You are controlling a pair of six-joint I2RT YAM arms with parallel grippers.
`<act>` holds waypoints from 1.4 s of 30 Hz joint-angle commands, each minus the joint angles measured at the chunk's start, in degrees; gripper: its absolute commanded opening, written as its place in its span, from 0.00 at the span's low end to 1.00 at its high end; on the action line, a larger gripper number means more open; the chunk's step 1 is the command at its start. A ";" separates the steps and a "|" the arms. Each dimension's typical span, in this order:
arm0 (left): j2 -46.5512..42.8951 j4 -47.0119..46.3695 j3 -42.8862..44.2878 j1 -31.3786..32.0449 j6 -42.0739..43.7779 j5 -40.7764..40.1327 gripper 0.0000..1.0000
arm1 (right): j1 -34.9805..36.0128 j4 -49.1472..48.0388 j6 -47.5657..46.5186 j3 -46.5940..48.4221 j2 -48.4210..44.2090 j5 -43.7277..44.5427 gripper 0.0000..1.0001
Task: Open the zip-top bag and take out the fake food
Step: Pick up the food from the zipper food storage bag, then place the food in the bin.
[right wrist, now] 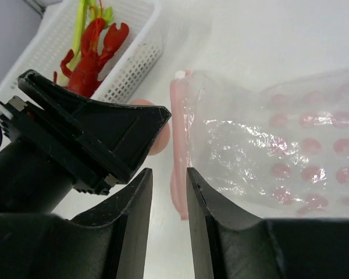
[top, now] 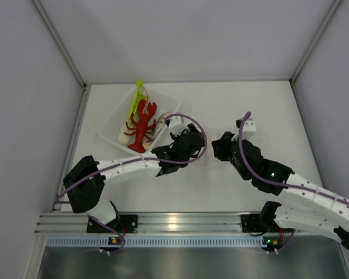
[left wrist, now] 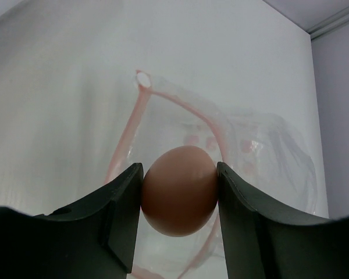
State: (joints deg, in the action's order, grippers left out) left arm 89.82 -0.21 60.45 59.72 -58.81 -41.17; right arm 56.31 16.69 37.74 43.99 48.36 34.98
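My left gripper (left wrist: 179, 177) is shut on a pinkish-brown round piece of fake food (left wrist: 180, 197), held just outside the open mouth of the zip-top bag (left wrist: 262, 157). The bag is clear with pale pink dots (right wrist: 267, 145) and sits between the two grippers. Its pink zip strip (right wrist: 179, 145) ends right at the tip of my right gripper (right wrist: 169, 174). That gripper's jaws stand a narrow gap apart with the zip strip and some table showing between them. In the top view the left gripper (top: 192, 145) and right gripper (top: 216, 146) nearly face each other.
A white tray (top: 113, 125) at the back left holds a red lobster (top: 142, 125) and a green-and-yellow leek stalk (top: 135, 99). The same tray (right wrist: 134, 52) shows in the right wrist view behind the left gripper's fingers (right wrist: 104, 133). White walls close the table's sides and back.
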 commanded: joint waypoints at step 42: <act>-6.87 19.54 3.18 -38.79 26.81 24.19 0.03 | -5.95 16.18 -7.94 -3.91 -20.58 0.44 0.53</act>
State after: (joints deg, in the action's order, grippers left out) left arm 80.38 16.93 60.49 24.05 -33.61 -22.74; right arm 50.87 29.80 29.19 40.10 29.23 33.69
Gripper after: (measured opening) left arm 0.550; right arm 0.519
